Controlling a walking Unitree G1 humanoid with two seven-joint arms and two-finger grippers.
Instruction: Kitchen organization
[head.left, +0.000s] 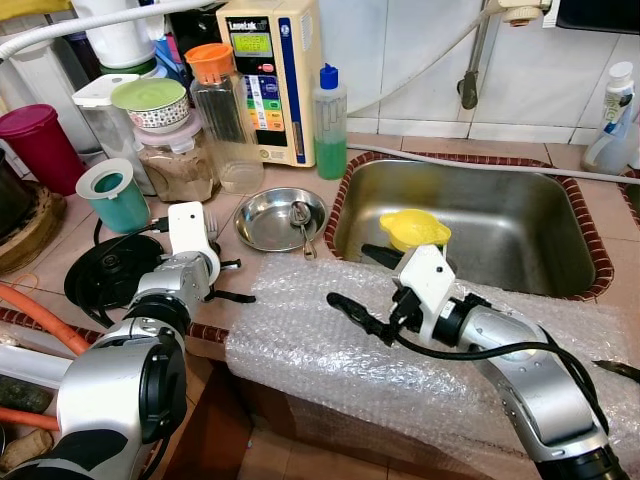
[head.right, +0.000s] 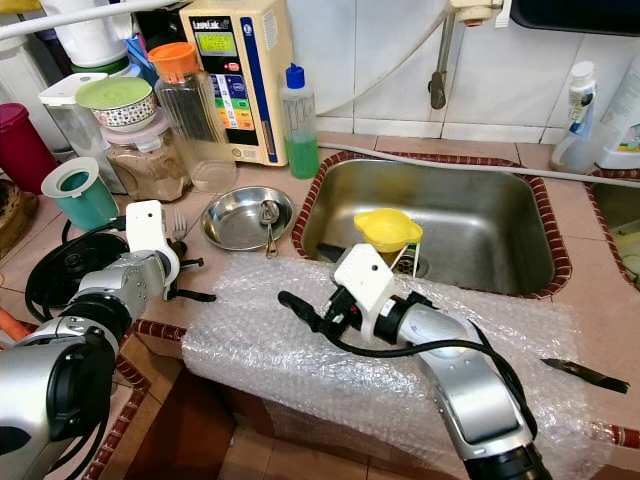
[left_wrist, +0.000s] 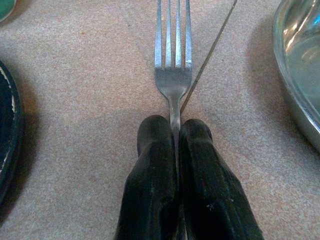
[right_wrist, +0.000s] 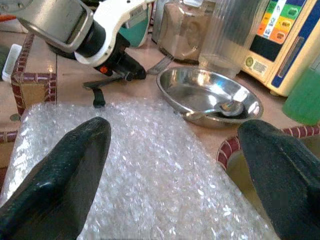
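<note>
Fork (left_wrist: 173, 60): steel, light, stiff, slippery; lies flat on the counter, centre-left of the head view, beside the metal bowl (head.left: 272, 217). Left gripper (left_wrist: 175, 131) clamped on its thin neck, a narrow hold likely to twist. Right gripper (right_wrist: 175, 165) spread wide, empty, above bubble wrap (head.left: 330, 350).

Silver fork (left_wrist: 173, 55), black end effector fingers (left_wrist: 152, 175), teal cup (head.left: 116, 195), yellow funnel (head.left: 414, 229).

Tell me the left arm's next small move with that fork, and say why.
Probably lift it a little off the counter, then carry it toward the steel bowl. The left gripper has its jaws shut on the fork at the neck, with the tines lying flat on the countertop. The bowl sits close beside it and already holds a spoon. The right gripper is open above the bubble wrap.
</note>
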